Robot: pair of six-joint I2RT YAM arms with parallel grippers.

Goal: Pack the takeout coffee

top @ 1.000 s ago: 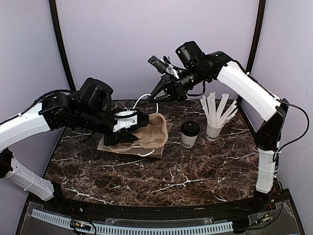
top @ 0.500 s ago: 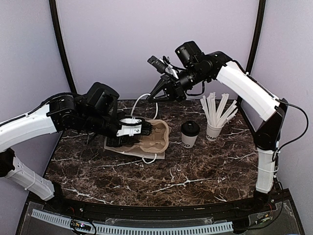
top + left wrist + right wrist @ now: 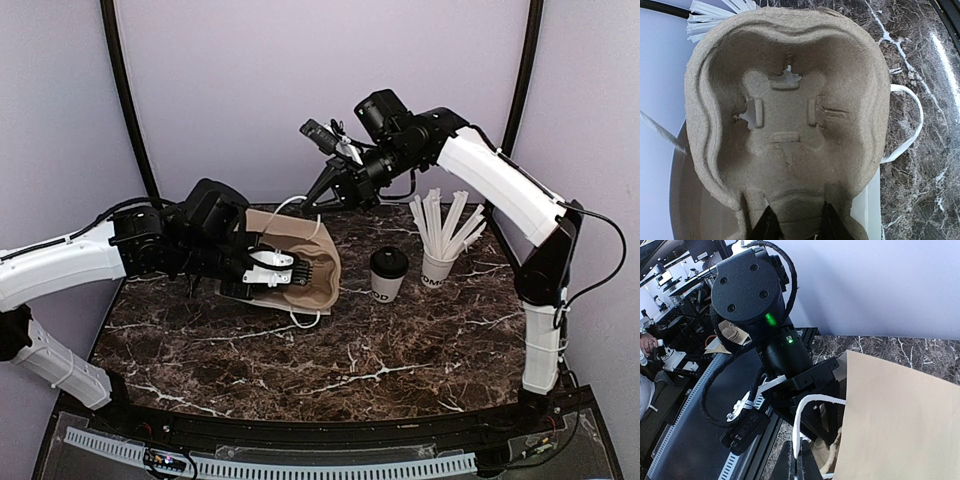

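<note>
One coffee (image 3: 388, 272) is standing unpacked on the table (image 3: 400, 350), right of the bag (image 3: 285, 228); left gripper (image 3: 796, 226) is clamping the carrier (image 3: 790, 100); right gripper (image 3: 797, 460) is pinching the handle (image 3: 807, 402); the carrier is sitting empty.

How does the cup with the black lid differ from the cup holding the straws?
The lidded cup is closed by a black lid; the straw cup is open and holds white straws. The lidded cup stands nearer the brown bag than the straw cup. Both are white and upright.
</note>
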